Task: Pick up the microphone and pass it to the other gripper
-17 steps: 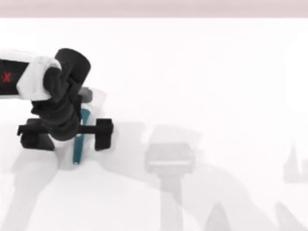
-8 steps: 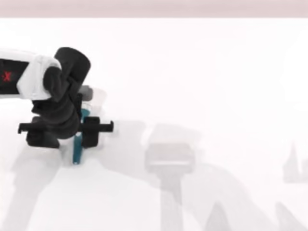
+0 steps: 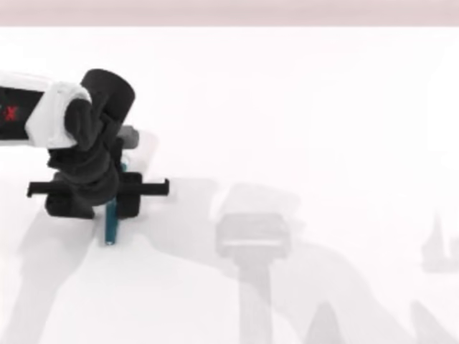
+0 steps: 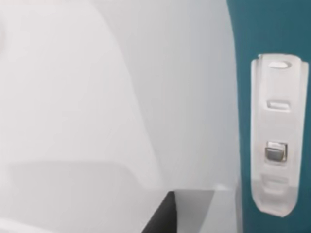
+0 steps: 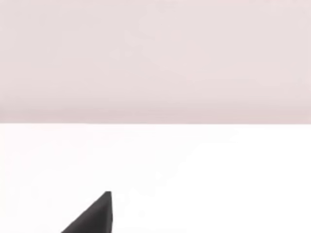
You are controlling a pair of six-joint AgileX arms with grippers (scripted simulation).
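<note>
The microphone (image 3: pixel 111 222) lies on the white table at the left, its teal handle pointing toward the near edge and its grey head (image 3: pixel 130 135) peeking out beside the arm. My left gripper (image 3: pixel 102 201) hangs straight over it, its two black fingers shut on the handle from either side. In the left wrist view the teal handle (image 4: pixel 243 121) with its white switch panel (image 4: pixel 278 136) fills one side, and one dark fingertip (image 4: pixel 165 218) stands close beside it. My right arm is out of the top view; its wrist view shows a single black fingertip (image 5: pixel 97 216) above bare table.
The white table (image 3: pixel 301 107) runs back to a pinkish wall (image 3: pixel 229 11). Soft grey shadows of the arms (image 3: pixel 254 236) fall across the near middle and right of the table.
The left gripper's fingers have drawn together around the teal handle, from wide apart to against it. The handle's near end has shifted slightly left. The arm itself has barely moved.
</note>
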